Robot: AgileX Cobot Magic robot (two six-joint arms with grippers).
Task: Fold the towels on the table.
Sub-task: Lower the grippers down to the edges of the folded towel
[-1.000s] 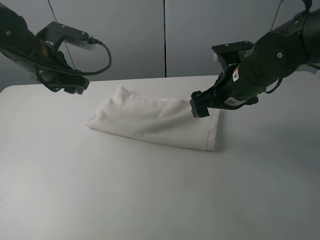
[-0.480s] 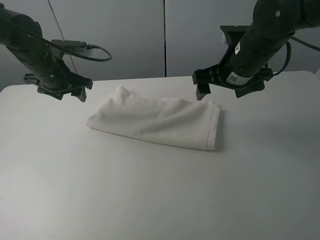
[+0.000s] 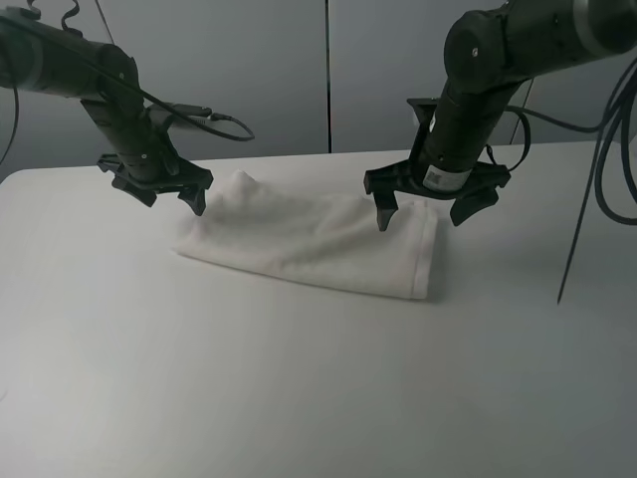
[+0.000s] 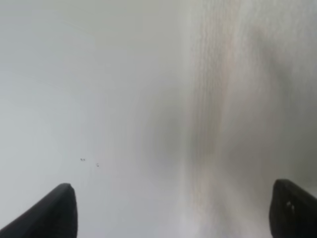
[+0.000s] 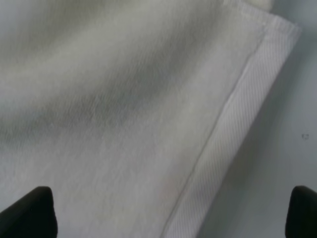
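The white towel (image 3: 309, 244) lies folded into a long strip on the white table (image 3: 299, 398), its woven band (image 3: 428, 259) at the right end. My left gripper (image 3: 167, 197) points down, open, just over the towel's left end, one fingertip over bare table. My right gripper (image 3: 420, 211) hangs open above the right end, straddling the band. In the left wrist view the open gripper (image 4: 173, 218) spans the towel's edge (image 4: 237, 124) and the table (image 4: 74, 99). In the right wrist view the open gripper (image 5: 166, 215) frames the towel (image 5: 109, 124) and its band (image 5: 237, 148). Nothing is held.
A grey panelled wall (image 3: 328, 70) stands behind the table. A thin dark cable (image 3: 579, 229) hangs down at the right, and another cable (image 3: 224, 124) trails from the left arm. The table's far left corner (image 3: 15, 177) is rounded.
Both grippers have swung to point downward and come in over the towel's two ends. The left jaws have spread wider. The towel itself has not moved.
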